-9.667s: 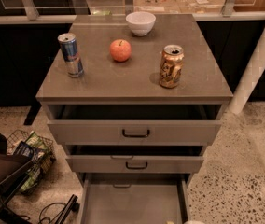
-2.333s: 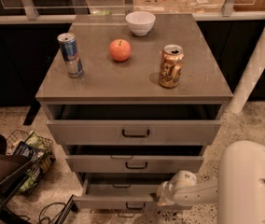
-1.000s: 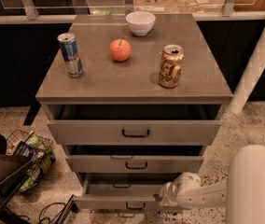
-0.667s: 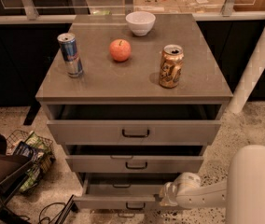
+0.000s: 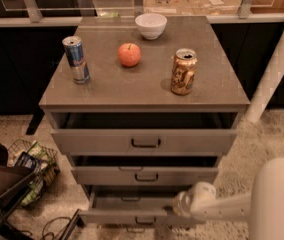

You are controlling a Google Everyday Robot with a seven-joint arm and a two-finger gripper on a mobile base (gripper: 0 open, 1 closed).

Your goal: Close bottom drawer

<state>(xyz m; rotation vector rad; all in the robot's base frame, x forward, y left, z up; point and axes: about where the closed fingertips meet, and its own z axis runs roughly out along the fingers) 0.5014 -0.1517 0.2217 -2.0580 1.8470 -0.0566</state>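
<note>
gripper [image 5: 186, 204] sits at the right end of the bottom drawer [image 5: 127, 215] front; how far open it is i cannot tell. that drawer, lowest in the cabinet, stands partly out. an off-centre push could skew and jam it, or slip off the edge. middle drawer [image 5: 144, 175] above is ajar too; floor basket [image 5: 32, 169] lies well apart, probably no obstacle.

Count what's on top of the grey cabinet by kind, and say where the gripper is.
Cans: 2 (blue can, gold can)
Apple: 1
White bowl: 1
Total: 4
The gripper is at the right end of the bottom drawer front.
</note>
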